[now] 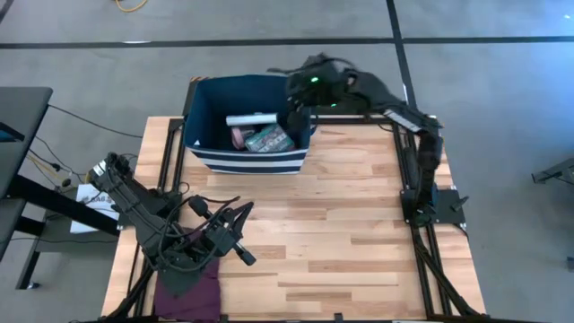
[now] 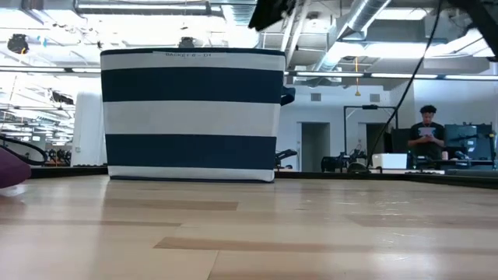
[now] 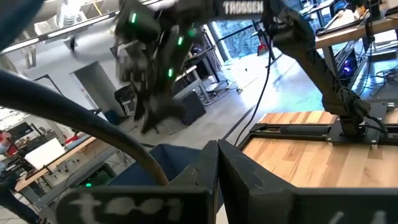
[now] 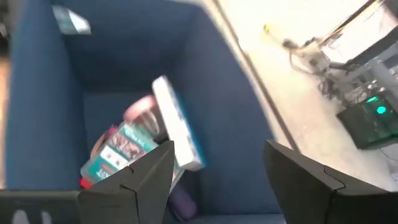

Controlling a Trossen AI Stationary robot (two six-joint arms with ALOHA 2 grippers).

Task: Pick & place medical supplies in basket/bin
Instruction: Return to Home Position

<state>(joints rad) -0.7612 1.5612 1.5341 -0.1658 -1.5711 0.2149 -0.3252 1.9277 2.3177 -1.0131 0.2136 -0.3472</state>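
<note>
The navy bin with white stripes (image 1: 208,112) (image 2: 193,115) stands at the table's far edge. Inside it lie a blue-white pill strip (image 4: 177,127) (image 1: 251,118), a green-red packet (image 4: 121,152) (image 1: 269,139) and a pink tub (image 4: 140,111), the strip propped on the other two; something purple (image 4: 183,202) shows beneath them. My right gripper (image 4: 219,148) (image 1: 305,88) hovers open over the bin's far right corner, holding nothing. My left gripper (image 3: 217,155) (image 1: 240,215) waits shut near the table's near left corner.
A folded purple cloth (image 1: 193,292) (image 2: 9,167) lies at the table's near left edge under the left arm. The right arm's base (image 1: 430,202) stands at the table's right edge. Bare wooden table (image 1: 341,224) spreads between the bin and the near edge. A person (image 2: 426,128) stands far behind.
</note>
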